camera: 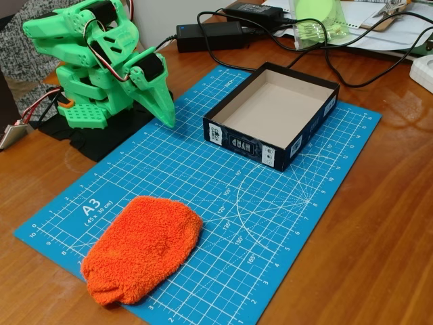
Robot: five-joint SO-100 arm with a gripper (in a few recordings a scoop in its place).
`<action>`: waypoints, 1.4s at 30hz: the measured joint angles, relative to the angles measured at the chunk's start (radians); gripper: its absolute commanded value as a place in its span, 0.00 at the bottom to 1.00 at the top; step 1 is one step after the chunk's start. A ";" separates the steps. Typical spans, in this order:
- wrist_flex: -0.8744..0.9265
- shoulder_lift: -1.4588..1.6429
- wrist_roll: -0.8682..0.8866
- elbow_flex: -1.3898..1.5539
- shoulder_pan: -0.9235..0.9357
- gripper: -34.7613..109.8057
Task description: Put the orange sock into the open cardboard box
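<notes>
The orange sock [141, 248] lies flat and fuzzy on the front left corner of the blue cutting mat [284, 223]. The open cardboard box [308, 135], dark outside with white labels and beige inside, sits at the mat's far right with nothing in it. My green arm is folded up at the back left, its gripper [164, 116] pointing down at the mat's far left edge, well apart from the sock and left of the box. Its jaws look pressed together with nothing between them.
Two black power adapters [210, 35] and looping black cables [352, 78] lie behind the box on the wooden table [379, 237]. Papers and a pale green transparent object [318, 24] sit at the back right. A white object [423, 71] is at the right edge.
</notes>
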 measured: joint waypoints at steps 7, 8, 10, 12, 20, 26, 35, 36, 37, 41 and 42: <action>0.000 0.000 -0.015 0.000 -0.029 0.24; 0.000 0.000 -0.017 0.000 -0.028 0.24; 0.000 0.000 -0.017 0.000 -0.020 0.24; 0.000 0.000 -0.017 0.000 -0.018 0.24; 0.000 0.000 -0.017 0.000 -0.029 0.24; -0.014 0.000 -0.008 0.000 -0.008 0.26; -0.201 -0.295 -0.301 -0.058 0.069 0.26; -0.212 -0.328 -0.324 -0.075 0.071 0.27; -0.216 -0.382 -0.380 -0.124 0.109 0.27; -0.224 -0.729 -0.520 -0.422 0.235 0.28; -0.227 -0.822 -0.535 -0.485 0.279 0.29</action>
